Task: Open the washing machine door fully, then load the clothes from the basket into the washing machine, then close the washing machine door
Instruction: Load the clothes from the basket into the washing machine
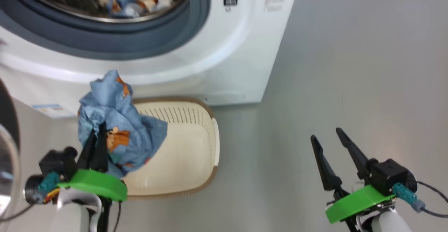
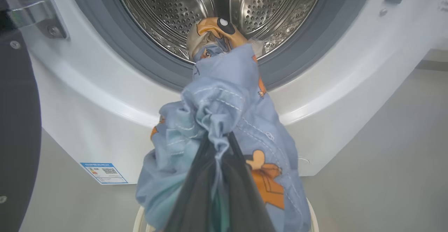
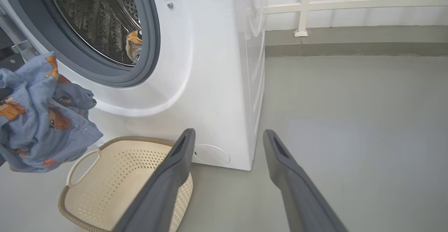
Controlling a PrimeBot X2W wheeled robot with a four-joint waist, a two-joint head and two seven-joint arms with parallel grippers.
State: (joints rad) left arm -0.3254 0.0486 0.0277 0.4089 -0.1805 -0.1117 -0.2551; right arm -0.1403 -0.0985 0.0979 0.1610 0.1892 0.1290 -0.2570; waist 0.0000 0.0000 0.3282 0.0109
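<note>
Left pincer (image 1: pixel 98 134) clamped shut on clothes (image 1: pixel 119 120), held over basket (image 1: pixel 215 137) (looks empty), just below washer (image 1: pixel 227 50) mouth. Loading step; next: lift fwd into drum (image 2: pixel 175 8), release. Right pincer (image 1: pixel 329 135) wide open, idle.

The head camera looks steeply down from in front of the washing machine (image 1: pixel 241 60), taking in its lower front and the basket (image 1: pixel 196 144) before it. The left wrist camera sits close in front of the drum (image 2: pixel 157 11), facing forward and slightly down at it past the clothes (image 2: pixel 224 113). The right wrist camera looks from farther back, low, off the washing machine's right front corner. All three share the drum's mouth.
</note>
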